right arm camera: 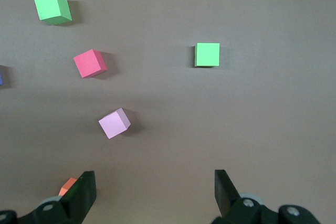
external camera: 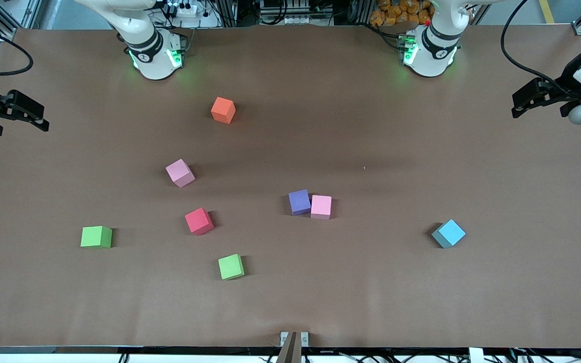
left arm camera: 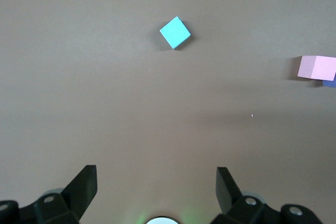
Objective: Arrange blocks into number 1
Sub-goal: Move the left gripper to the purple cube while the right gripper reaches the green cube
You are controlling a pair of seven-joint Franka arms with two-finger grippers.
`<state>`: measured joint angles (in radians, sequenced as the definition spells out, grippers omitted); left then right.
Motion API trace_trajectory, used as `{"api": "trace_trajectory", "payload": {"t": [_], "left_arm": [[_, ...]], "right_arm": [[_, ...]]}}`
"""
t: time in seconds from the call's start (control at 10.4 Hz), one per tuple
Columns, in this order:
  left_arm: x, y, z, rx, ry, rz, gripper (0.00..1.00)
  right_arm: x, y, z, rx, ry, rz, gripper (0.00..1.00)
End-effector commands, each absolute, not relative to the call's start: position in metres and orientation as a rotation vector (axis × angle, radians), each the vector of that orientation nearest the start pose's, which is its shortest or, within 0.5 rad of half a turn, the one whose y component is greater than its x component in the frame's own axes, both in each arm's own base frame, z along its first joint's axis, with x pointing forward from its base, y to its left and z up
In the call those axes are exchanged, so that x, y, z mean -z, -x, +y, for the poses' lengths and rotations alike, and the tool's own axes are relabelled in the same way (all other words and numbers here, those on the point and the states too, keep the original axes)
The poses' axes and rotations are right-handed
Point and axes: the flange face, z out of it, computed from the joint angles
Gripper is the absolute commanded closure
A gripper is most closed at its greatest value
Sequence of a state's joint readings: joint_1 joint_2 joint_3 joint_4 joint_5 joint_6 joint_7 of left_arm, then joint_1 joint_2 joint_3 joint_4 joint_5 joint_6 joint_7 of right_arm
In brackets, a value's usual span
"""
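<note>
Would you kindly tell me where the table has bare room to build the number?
Bare stretches lie between the sky blue block and the pink block touching the purple block, and along the table edge nearest the front camera. The right arm's end is crowded with scattered cubes.

In my left wrist view the purple block is mostly cut off at the edge beside a pink block. In my right wrist view the orange cube hides partly under the right gripper.
</note>
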<state>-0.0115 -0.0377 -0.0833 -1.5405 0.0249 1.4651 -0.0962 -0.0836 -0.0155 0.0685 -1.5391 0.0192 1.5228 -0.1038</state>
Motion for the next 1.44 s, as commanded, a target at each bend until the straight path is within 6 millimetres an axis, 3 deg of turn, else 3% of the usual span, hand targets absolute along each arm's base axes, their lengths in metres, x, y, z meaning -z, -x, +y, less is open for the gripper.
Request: {"api": "trace_trajectory", "payload": {"t": [0.0,0.19,0.38,0.58,0.77,0.96,1.15,1.34], "left_arm": [[-0.655,-0.532,-0.049,-0.027,3.085,-0.015,0.0],[-0.643,-0.542,-0.067,-0.022,3.114,0.026,0.0],[-0.611,-0.555,-0.127,-0.048,3.133,0.163,0.0],[-0.577,-0.57,-0.178,-0.053,3.177,0.144,0.0],[-0.548,-0.577,-0.227,-0.054,3.229,0.029,0.0],[-0.506,-0.579,-0.284,-0.095,3.241,-0.228,0.0],[-0.456,-0.575,-0.342,-0.114,3.239,-0.336,0.0],[-0.402,-0.575,-0.405,-0.11,3.227,-0.377,0.0]], "right_arm": [[-0.638,-0.543,-0.003,-0.006,3.101,-0.138,0.0],[-0.637,-0.539,-0.001,-0.014,3.085,-0.135,0.0],[-0.629,-0.545,-0.004,0.014,3.086,-0.123,0.0],[-0.624,-0.544,-0.008,-0.021,3.085,-0.116,0.0],[-0.614,-0.545,-0.016,-0.059,3.081,-0.123,0.0],[-0.598,-0.551,-0.024,-0.1,3.075,-0.109,0.0],[-0.566,-0.566,-0.032,-0.189,3.063,-0.098,0.0],[-0.506,-0.593,-0.039,-0.31,3.038,-0.092,0.0]]}}
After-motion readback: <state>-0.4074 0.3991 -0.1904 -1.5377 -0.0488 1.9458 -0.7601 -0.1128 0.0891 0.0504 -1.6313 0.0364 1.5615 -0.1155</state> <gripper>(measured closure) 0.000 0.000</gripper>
